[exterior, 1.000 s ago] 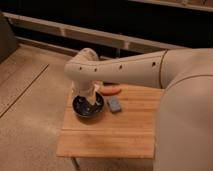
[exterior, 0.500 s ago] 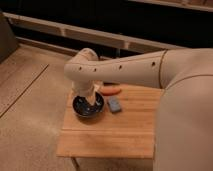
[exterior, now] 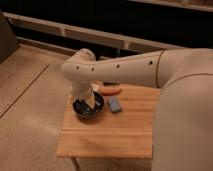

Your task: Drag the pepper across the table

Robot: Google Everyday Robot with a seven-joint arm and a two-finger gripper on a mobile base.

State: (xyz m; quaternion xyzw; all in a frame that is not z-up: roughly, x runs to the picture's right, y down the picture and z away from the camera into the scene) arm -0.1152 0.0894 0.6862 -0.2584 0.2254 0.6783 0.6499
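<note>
My end effector [exterior: 89, 101] hangs over the dark bowl [exterior: 81, 112], at the worktop's [exterior: 115, 132] 10 o'clock. I can't tell whether it's wide or narrow. Pepper [exterior: 111, 91] lies at my 2 o'clock, near the far edge. I'd clear the bowl rim, drop beside the pepper and drag low — skirting the blue-grey block [exterior: 114, 104].

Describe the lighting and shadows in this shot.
Camera view: warm, soft light falls on the table and the pale arm, with no harsh glare. Camera view: the background falls off to near black. Camera view: the pepper reads clearly orange on the wood, while the pincer, down at the dark bowl, stands out against it.
</note>
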